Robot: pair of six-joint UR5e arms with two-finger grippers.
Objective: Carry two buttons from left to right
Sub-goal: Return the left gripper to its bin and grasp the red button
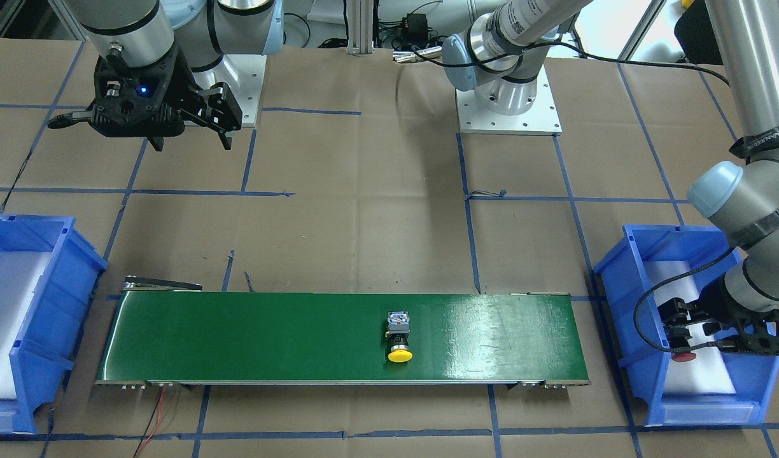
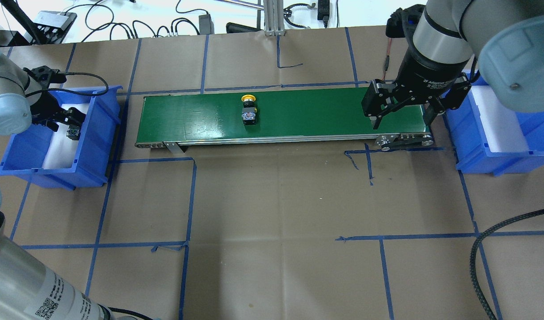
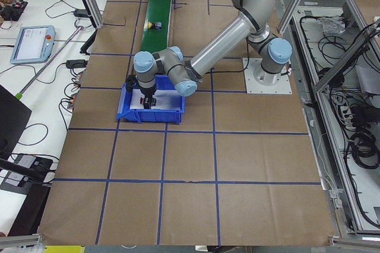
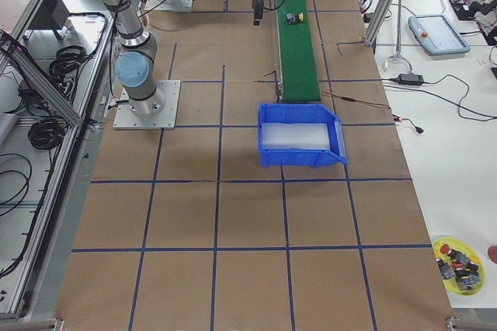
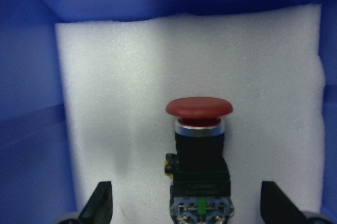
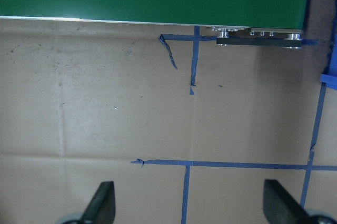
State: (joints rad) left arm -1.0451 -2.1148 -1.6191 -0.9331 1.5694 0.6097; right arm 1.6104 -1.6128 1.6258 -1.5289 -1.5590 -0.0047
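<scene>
Buttons, count two. Yellow button [image 1: 399,337]: lies on its side about midway along the green belt [image 1: 268,337], cap toward the operators' edge, touched by neither arm. Red button [image 5: 200,150]: lies on the white foam pad [image 5: 131,77] inside the left bin [image 2: 92,142].

Grippers, count two. Left gripper [image 5: 187,205]: lowered into the left bin, fingers wide apart on either side of the red button's black body, not touching it. Right gripper [image 2: 403,121]: fingers apart, holding nothing, hovering over the bare table by the belt's right end just beside the right bin [image 2: 476,146].

Bins, count two, blue, one at each end of the belt. Belt, count one.

Step in hand, as judged: pick-up of the second button, the first being already on the belt. Next move calls for the left fingers to close squarely on the boxy body below the cap, then lift it clear of the bin wall and across to the belt.
</scene>
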